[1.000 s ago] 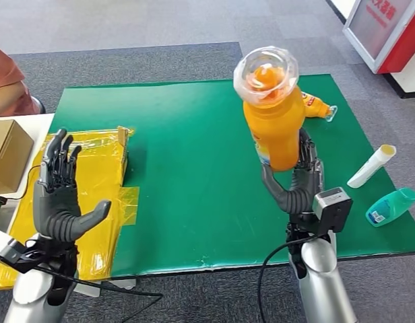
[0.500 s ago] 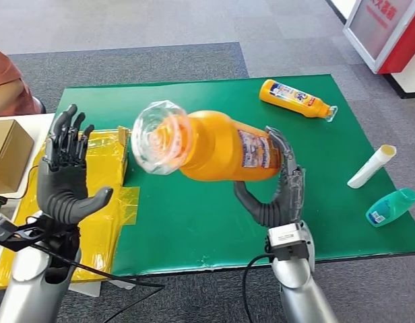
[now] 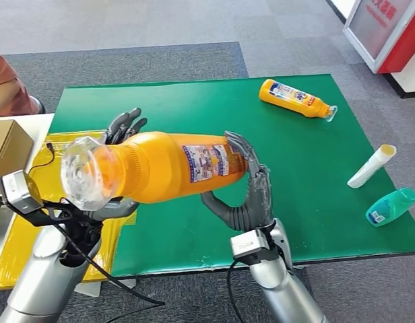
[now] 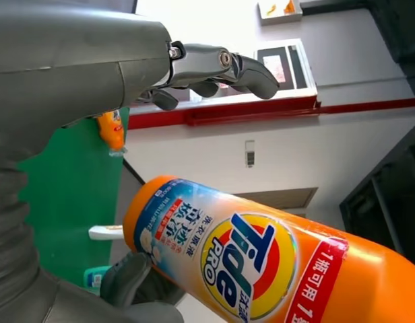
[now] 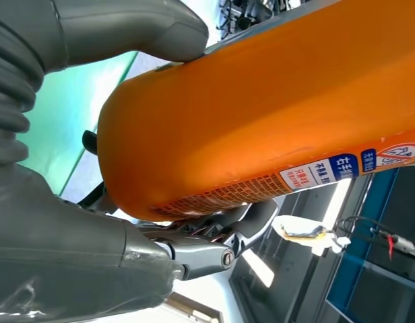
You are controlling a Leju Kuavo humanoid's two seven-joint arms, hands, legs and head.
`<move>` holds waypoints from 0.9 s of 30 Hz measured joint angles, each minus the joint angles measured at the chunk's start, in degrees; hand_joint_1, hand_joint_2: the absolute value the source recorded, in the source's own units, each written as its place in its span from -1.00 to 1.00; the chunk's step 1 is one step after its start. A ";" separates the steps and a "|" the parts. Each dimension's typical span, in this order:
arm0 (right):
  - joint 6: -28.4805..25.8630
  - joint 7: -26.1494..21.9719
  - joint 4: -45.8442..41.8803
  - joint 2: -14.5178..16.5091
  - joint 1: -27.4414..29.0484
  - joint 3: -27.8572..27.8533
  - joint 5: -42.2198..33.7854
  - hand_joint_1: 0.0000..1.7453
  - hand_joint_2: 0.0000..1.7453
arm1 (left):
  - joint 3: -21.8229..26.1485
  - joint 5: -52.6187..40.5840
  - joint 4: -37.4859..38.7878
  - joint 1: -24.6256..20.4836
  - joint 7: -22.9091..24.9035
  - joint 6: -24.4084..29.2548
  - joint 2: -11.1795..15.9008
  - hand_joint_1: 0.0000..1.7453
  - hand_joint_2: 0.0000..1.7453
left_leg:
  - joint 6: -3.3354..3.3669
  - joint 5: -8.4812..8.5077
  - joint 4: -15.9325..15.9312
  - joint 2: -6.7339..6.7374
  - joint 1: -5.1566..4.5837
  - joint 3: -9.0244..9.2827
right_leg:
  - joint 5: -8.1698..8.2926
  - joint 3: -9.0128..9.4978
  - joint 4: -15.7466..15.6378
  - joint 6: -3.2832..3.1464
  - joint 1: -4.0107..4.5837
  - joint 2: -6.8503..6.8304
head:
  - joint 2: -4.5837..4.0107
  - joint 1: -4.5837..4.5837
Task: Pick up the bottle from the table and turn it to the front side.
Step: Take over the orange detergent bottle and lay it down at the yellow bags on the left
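The big orange Tide bottle (image 3: 164, 166) had swung farther to the robot's left since half a second before, and its clear cap (image 3: 83, 176) now sat by the left hand (image 3: 116, 134). It lay on its side in the air above the green mat (image 3: 195, 114), its long way running left to right, cap toward the left. The right hand (image 3: 243, 188) gripped its flat end, thumb under and fingers over. The left hand had come in behind the neck, fingers apart, holding nothing. One more orange bottle (image 3: 294, 98) lay far back on the mat. One white tube (image 3: 370, 165) and one teal bottle (image 3: 392, 206) lay at the right edge.
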 joint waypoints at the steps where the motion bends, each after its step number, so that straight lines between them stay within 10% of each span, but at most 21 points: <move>1: -0.09 0.00 0.21 0.00 -0.06 0.19 0.09 1.00 1.00 | -0.32 0.46 0.15 -0.23 0.21 -0.27 0.07 -1.00 1.00 | 0.00 0.00 0.00 0.00 0.00 0.00 | 0.00 0.00 0.00 0.00 0.00 0.00 | 0.00 0.00; 27: -3.34 1.03 12.56 1.19 -4.49 4.70 4.28 1.00 1.00 | -8.16 4.45 2.96 -8.32 3.67 -1.06 -0.67 -0.95 1.00 | 0.00 0.02 0.00 0.01 0.00 0.00 | 0.02 -0.01 0.00 0.01 0.00 0.01 | 0.00 0.01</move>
